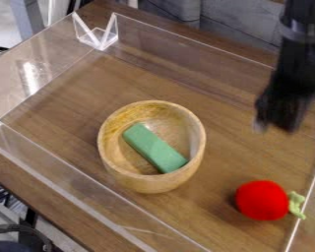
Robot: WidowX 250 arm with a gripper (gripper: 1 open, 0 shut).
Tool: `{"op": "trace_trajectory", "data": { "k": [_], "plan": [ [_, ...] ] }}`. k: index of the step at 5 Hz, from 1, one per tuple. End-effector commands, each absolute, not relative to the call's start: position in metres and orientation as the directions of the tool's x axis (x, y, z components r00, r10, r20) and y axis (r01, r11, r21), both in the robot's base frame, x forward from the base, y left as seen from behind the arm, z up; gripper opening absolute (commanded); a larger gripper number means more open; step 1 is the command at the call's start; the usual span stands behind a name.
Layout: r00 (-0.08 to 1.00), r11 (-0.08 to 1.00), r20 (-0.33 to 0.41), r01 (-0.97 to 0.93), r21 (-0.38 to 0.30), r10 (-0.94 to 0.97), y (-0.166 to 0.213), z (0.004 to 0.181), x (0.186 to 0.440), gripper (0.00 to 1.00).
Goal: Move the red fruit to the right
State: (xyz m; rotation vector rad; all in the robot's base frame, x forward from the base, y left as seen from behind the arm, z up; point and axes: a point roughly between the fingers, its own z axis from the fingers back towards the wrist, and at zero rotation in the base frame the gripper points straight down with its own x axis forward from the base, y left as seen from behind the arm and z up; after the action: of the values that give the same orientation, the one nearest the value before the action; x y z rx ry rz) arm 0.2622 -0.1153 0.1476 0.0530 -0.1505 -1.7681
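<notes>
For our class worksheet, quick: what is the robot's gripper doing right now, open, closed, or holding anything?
Gripper: closed and holding nothing; it hangs blurred above the table, apart from the red fruit lying near the front right corner.

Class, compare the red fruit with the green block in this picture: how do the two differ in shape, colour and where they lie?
The red fruit is round; the green block is a flat rectangle. The fruit is bright red with a small green stem; the block is plain green. The fruit lies on the bare wooden table; the block lies inside the wooden bowl. Neither is held.
</notes>
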Motion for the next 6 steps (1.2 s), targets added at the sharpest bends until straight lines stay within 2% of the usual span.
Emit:
{"op": "trace_trajectory", "data": {
  "k": [1,2,3,6],
  "plan": [
    [-0.234,-0.216,0.069,0.956,0.2,-0.97,-0.119,0.16,0.268,0.0],
    [-0.236,-0.217,0.079,0.956,0.199,-0.969,-0.122,0.155,0.25,1.0],
    [-0.237,-0.215,0.091,0.956,0.2,-0.967,-0.125,0.148,0.234,1.0],
    [-0.255,-0.236,0.101,0.957,0.169,-0.962,-0.141,0.095,0.227,1.0]
  ]
}}
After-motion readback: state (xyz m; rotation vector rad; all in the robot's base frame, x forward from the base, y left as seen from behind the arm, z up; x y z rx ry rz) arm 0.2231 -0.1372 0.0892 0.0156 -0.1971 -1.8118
